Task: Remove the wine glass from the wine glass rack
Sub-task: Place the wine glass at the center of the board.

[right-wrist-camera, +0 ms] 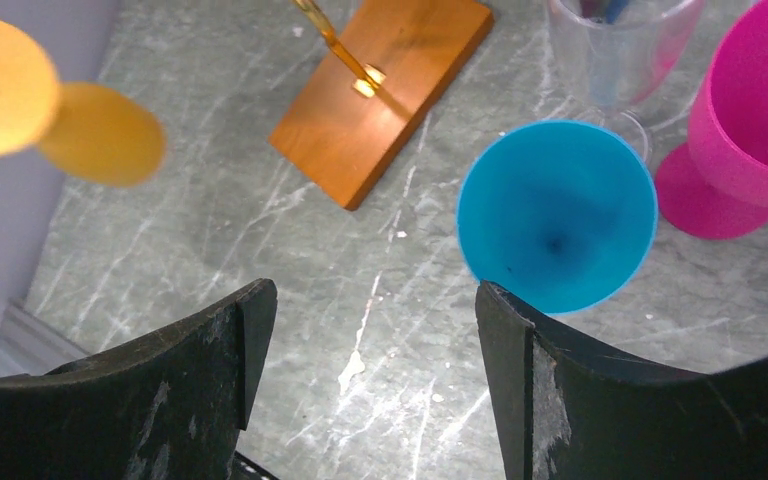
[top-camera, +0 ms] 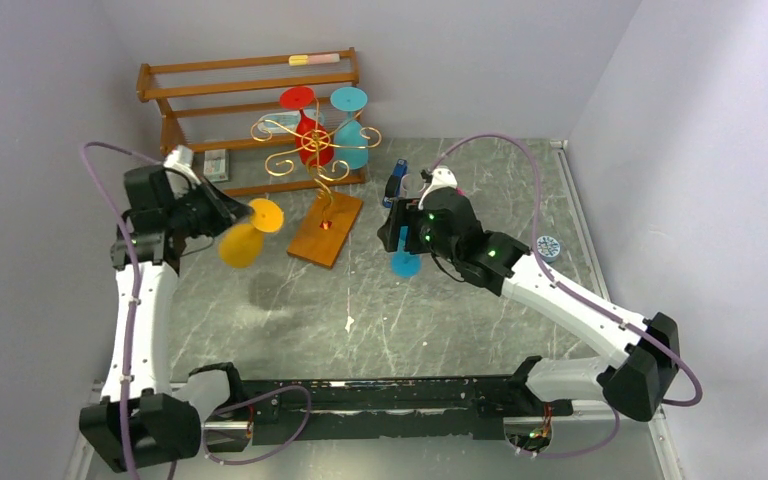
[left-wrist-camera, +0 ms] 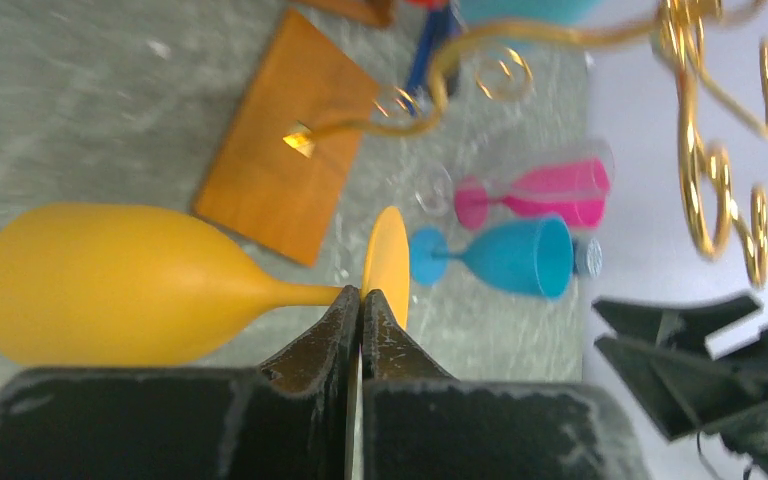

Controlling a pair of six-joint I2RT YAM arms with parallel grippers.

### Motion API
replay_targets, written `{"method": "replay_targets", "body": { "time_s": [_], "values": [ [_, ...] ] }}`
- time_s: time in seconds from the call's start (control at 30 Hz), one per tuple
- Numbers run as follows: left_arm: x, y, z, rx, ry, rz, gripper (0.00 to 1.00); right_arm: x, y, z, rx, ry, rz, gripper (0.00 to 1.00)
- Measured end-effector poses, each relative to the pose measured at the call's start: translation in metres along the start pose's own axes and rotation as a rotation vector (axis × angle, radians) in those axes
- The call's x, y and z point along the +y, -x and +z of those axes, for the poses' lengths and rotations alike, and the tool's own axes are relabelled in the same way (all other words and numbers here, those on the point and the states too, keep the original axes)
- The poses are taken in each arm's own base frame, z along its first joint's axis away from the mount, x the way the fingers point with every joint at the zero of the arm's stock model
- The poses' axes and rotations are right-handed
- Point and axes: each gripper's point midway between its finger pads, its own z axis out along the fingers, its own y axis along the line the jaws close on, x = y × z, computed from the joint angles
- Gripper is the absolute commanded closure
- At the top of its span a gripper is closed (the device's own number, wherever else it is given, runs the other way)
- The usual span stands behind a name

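Clamps yellow wine glass point(left-wrist-camera: 110, 285) by stem in left pincer point(left-wrist-camera: 360, 300), apart from wine glass rack point(top-camera: 325, 228); holds right pincer point(right-wrist-camera: 375, 340) released.

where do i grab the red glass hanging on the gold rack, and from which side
Likely its thin stem, between the foot on top and the bowl below: the red glass hangs upside down. Come from the near side; the teal glass crowds its right, the wooden shelf stands behind.
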Motion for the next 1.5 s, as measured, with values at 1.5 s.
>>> {"method": "replay_targets", "body": {
  "time_s": [1.5],
  "values": [
    [-0.171, -0.145, -0.033, 0.318, -0.838, 0.252, 0.95, 0.085, 0.016, -0.075, 0.090, 0.956, 0.111, 0.54]
  ]
}}
